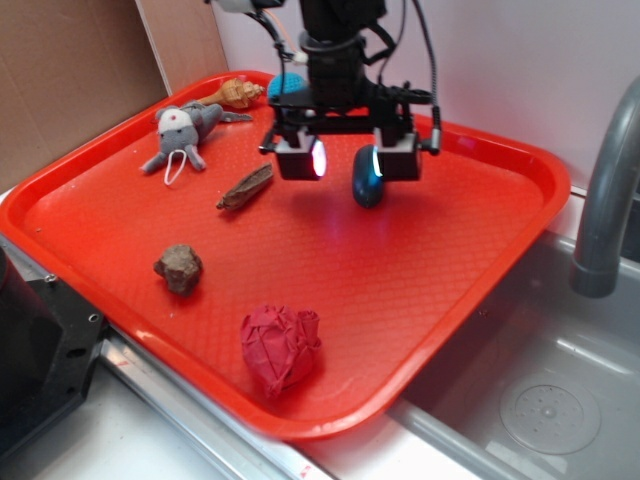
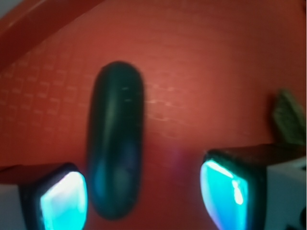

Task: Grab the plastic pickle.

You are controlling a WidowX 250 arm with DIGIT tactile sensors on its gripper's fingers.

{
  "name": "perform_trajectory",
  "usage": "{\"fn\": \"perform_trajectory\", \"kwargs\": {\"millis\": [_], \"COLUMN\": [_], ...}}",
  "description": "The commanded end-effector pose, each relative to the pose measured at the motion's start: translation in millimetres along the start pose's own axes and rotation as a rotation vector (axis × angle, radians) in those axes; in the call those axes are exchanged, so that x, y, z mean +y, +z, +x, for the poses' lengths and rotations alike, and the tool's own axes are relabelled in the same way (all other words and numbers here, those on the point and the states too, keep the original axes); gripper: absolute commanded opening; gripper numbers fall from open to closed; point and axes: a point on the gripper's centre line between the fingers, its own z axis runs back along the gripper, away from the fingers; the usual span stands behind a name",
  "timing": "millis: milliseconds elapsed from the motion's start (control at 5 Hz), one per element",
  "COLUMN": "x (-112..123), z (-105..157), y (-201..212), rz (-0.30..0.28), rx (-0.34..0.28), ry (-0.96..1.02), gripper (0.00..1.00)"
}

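1. Hovering over the far part of the red plastic tray, the black robot gripper has its fingers spread apart, pinching nothing.
2. Dark green smooth oblong plastic pickle lies flat on the tray; in the wrist view it sits between the fingers, close to the left one.
3. Brown pointed pod-like piece lies near the gripper's other side.
4. Grey plush mouse, tan seashell, brown rock, crumpled red paper ball spread elsewhere on tray.
5. Grey sink beside tray.
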Motion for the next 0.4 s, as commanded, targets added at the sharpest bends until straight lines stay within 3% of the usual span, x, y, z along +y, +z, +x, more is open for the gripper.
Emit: {"fn": "perform_trajectory", "kwargs": {"millis": [0, 200], "x": [-12.3, -5.8], "z": [29.9, 33.8], "y": [-8.5, -3.3], "rz": [0.009, 0.019], "rx": [0.007, 0.027], "ry": [0.026, 0.017], "gripper": [1.00, 0.00]}}
